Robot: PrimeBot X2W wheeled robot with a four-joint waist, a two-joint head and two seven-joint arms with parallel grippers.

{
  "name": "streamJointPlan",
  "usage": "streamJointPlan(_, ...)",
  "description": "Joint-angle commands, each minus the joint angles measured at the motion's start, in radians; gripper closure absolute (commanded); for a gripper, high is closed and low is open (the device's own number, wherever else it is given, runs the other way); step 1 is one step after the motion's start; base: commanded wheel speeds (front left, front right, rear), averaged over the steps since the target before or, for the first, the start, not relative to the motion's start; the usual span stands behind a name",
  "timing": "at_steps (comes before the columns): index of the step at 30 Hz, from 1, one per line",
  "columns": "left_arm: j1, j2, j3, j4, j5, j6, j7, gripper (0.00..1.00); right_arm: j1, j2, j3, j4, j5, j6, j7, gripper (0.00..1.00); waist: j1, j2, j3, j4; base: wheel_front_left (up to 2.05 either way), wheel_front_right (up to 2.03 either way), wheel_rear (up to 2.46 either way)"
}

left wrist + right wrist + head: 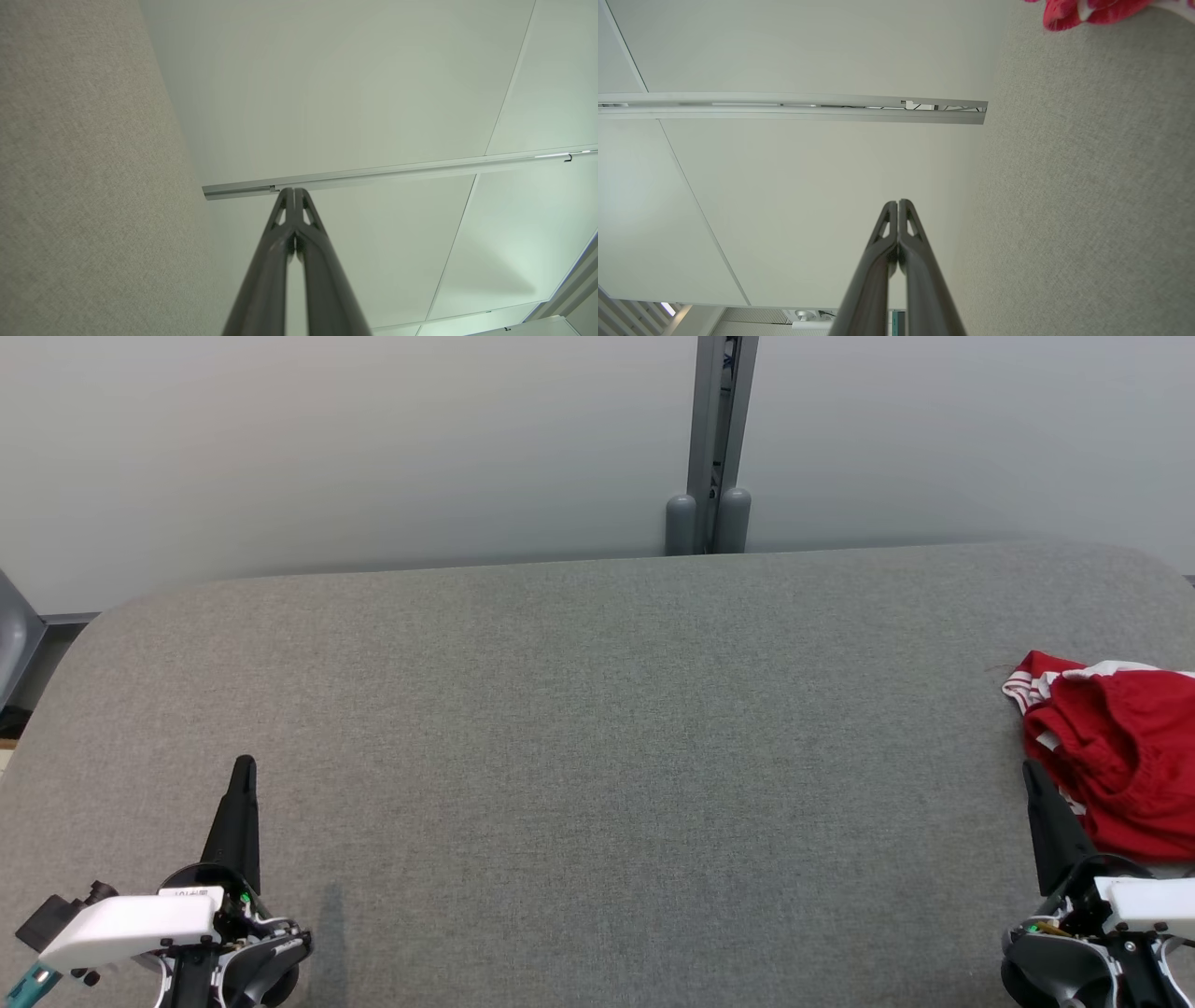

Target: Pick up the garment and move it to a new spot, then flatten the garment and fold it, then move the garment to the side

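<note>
Now: a grey fabric-covered table [597, 728] spans the head view, its far corners rounded. Pale wall panels [327, 439] stand behind it. A grey metal post [714, 439] rises at centre back, with 2 rounded caps at its foot.

Garment [1120, 761]: red with white striped trim, in a crumpled heap at the right edge of the table. It is partly cut off by the frame. It lies loose on the fabric and neither arm has hold of it.

Left gripper [245, 767]: lower left, over the table. The 2 dark fingers are pressed together at the tips with nothing between them. It is well apart from the garment, with most of the tabletop between.

Right gripper [1030, 770]: lower right. Its fingers are likewise closed tip to tip and empty. In the head view the fingers run just beside the heap's left edge. The right wrist view puts a scrap of red cloth in the top right corner, apart from the fingertips.

Both wrist views: the fingers meet at the tips, with a thin slit lower down. Table fabric shows on 1 side, and wall panels crossed by an aluminium rail [373, 173] on the other.
</note>
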State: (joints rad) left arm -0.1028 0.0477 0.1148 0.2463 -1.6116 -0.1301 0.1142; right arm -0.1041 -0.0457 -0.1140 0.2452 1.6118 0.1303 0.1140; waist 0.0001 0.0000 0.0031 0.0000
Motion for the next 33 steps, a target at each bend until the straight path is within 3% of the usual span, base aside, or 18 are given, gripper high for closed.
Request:
streamJointPlan(1,-0.012,0.005,0.004,-0.003,-0.001,-0.004,0.004,1.0,-0.009,-0.009,-0.002,-0.003,0.002,0.001,0.003,1.0,-0.0001,0.0,0.0,0.0,0.0,0.0,0.0)
streamJointPlan(33,-0.012,0.005,0.003,-0.003,-0.002,-0.004,0.004,1.0,-0.009,-0.009,-0.001,-0.003,0.002,0.001,0.003,1.0,-0.0001,0.0,0.0,0.0,0.0,0.0,0.0)
